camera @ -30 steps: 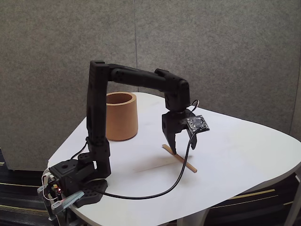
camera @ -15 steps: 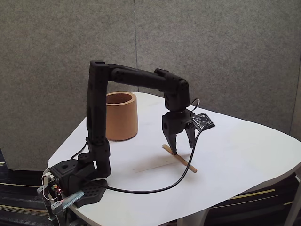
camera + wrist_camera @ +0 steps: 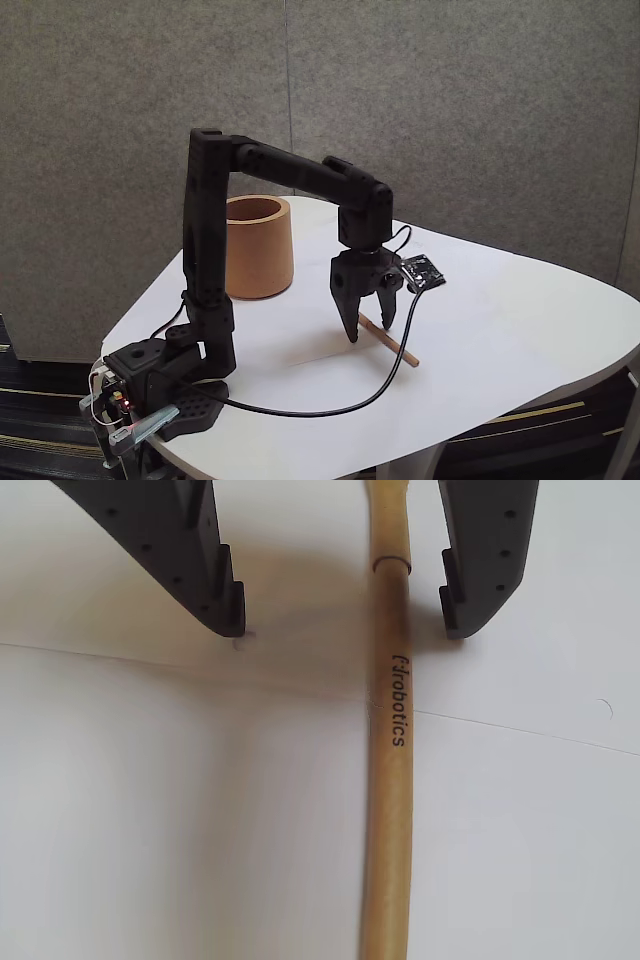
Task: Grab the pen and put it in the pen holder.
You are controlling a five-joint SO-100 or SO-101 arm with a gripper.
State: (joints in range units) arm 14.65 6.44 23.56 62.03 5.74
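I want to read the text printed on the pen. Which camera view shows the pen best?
The wrist view: the pen runs up the picture, close and sharp, with its printed lettering readable, between the fingers of the open gripper. The fixed view shows it as a small thin stick on the table, partly behind the gripper.

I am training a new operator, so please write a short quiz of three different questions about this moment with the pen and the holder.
1. True or false: the gripper is open, with the pen between its fingers.
2. Where does the pen lie? A) in the pen holder B) flat on the table C) lifted in the air
3. Fill in: in the wrist view, the pen lies nearer the ___ finger.

Key: 1 true; 2 B; 3 right
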